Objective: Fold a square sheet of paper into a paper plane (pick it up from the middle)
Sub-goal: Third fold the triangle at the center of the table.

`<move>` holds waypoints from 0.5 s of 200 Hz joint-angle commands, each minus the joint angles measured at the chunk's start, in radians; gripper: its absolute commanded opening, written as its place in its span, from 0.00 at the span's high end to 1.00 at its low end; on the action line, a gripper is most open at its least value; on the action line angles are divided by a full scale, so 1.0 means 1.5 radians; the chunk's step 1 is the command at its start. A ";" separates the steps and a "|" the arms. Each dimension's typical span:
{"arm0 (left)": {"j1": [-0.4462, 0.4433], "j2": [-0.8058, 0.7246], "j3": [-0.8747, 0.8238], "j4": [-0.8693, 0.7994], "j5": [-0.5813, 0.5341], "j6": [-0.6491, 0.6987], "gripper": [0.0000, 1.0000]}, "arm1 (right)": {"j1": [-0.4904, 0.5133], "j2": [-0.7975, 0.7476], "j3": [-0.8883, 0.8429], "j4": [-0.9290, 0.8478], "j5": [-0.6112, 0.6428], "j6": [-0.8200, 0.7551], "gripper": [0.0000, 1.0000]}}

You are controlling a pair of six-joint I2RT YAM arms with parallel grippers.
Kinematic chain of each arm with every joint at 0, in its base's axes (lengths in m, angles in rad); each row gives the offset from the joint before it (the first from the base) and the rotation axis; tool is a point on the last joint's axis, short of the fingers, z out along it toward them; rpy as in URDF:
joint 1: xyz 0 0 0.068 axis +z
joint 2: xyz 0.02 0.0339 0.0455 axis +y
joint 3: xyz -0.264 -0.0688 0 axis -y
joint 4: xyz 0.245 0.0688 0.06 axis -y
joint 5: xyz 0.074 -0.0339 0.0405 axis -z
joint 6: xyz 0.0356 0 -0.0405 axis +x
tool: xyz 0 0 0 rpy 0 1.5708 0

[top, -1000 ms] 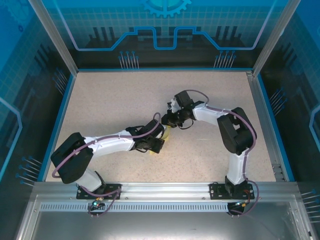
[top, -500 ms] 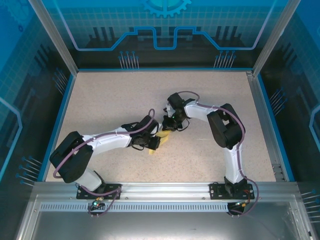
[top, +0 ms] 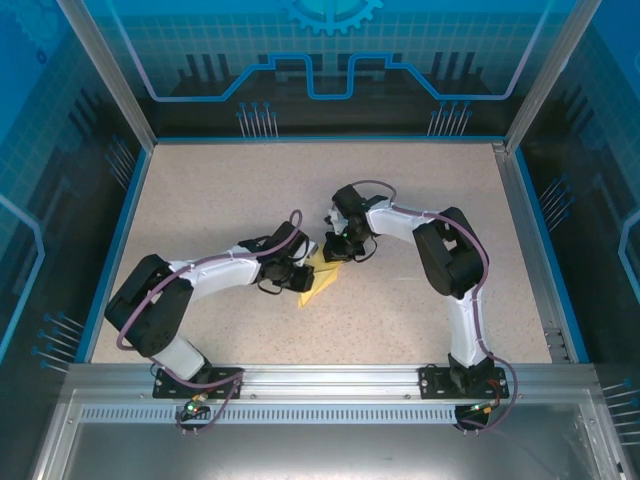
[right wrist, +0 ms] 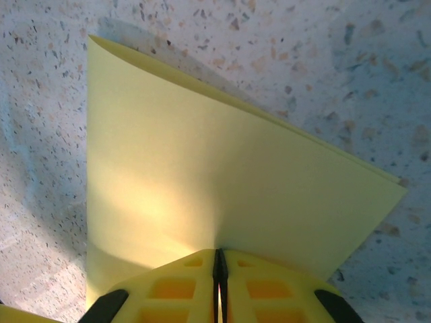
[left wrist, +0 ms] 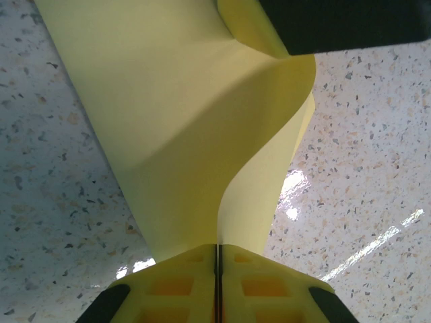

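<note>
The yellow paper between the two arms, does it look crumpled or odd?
Yes, slightly. The yellow paper, pinched in the left gripper and right gripper, bulges in a loose S-shaped wave in the left wrist view instead of lying flat. No tear shows.

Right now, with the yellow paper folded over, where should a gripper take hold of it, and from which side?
Grip the yellow paper at a flat stretch of its edge, coming edge-on as the right gripper does: there the doubled layers lie flat. Towards the left gripper it bows, so pinching there would likely crease it.
</note>
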State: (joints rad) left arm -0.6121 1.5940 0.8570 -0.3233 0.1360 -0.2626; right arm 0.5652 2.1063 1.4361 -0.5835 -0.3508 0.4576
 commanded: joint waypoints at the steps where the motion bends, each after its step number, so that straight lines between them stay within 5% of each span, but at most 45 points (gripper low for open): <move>1: 0.015 0.013 0.022 -0.012 0.028 0.023 0.90 | 0.010 0.025 0.009 -0.035 0.016 -0.016 0.89; 100: 0.025 0.049 0.048 -0.021 0.038 0.047 0.87 | 0.007 0.032 0.014 -0.042 0.018 -0.019 0.88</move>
State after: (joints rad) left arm -0.5888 1.6493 0.9009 -0.3355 0.1738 -0.2253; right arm 0.5652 2.1147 1.4498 -0.5991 -0.3511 0.4461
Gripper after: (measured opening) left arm 0.126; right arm 0.118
